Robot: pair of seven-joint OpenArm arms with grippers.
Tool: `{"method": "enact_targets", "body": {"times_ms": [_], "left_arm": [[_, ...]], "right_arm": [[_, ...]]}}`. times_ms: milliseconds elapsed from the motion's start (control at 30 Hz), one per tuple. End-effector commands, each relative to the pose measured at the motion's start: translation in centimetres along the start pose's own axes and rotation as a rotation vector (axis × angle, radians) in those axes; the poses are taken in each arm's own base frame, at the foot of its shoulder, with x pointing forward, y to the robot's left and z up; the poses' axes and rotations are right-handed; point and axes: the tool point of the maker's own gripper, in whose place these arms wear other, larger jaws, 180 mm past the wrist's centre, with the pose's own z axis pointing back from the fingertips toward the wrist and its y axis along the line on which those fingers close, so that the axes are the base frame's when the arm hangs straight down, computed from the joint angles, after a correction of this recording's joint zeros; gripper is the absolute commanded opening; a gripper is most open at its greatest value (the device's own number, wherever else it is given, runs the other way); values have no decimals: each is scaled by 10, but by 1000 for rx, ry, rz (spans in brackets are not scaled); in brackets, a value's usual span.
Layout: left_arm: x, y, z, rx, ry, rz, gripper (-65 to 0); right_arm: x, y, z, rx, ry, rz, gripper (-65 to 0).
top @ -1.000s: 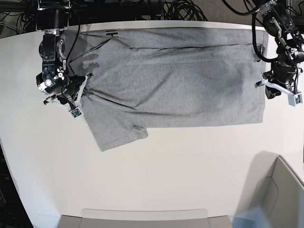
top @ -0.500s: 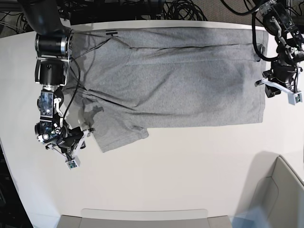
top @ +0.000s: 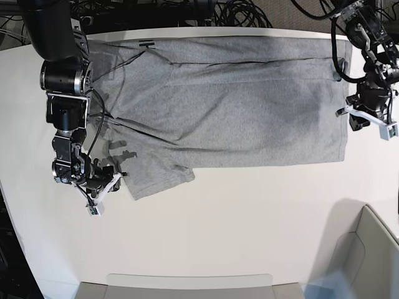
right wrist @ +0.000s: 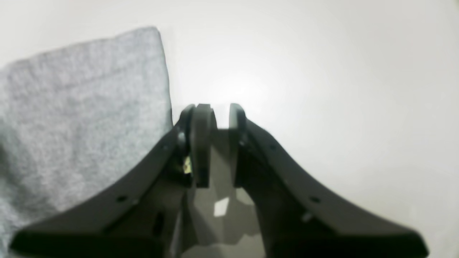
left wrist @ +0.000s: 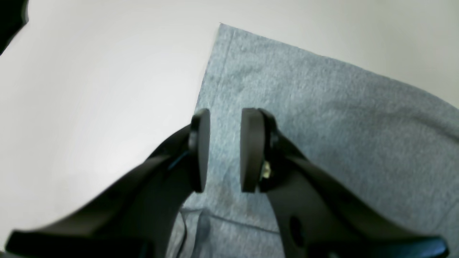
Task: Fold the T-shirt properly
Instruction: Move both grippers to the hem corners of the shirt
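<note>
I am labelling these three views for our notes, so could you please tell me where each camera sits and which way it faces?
Base: overhead, looking straight down on the white table and the spread T-shirt; both arms show, the right gripper at picture-left, the left gripper at picture-right.
Left wrist: on the left arm, looking past its open gripper at a T-shirt corner.
Right wrist: on the right arm, its gripper over bare table, the sleeve beside it.
Shared: all three show grey T-shirt on white table.
</note>
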Motion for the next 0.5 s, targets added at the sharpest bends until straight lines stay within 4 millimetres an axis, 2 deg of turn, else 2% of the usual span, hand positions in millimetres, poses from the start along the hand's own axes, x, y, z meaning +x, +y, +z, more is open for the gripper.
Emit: {"method": "enact_targets", "body": {"times_ms": [0, 100, 233, 367, 467], "left_arm": [[14, 1, 0, -3, -39, 1, -487], [5, 9, -16, -4, 1, 49, -487], [21, 17, -50, -19, 28, 129, -486], [53, 3, -82, -51, 26, 30, -485], [56, -5, -112, -53, 60, -50, -461]], "right_arm": [[-5, 6, -2, 0, 42, 13, -550], [-7, 17, -6, 19, 47, 14, -550], [-13, 36, -13, 39, 86, 89, -550], [-22, 43, -14, 42, 145, 150, -550], [-21, 45, -15, 46, 142, 146, -550]]}}
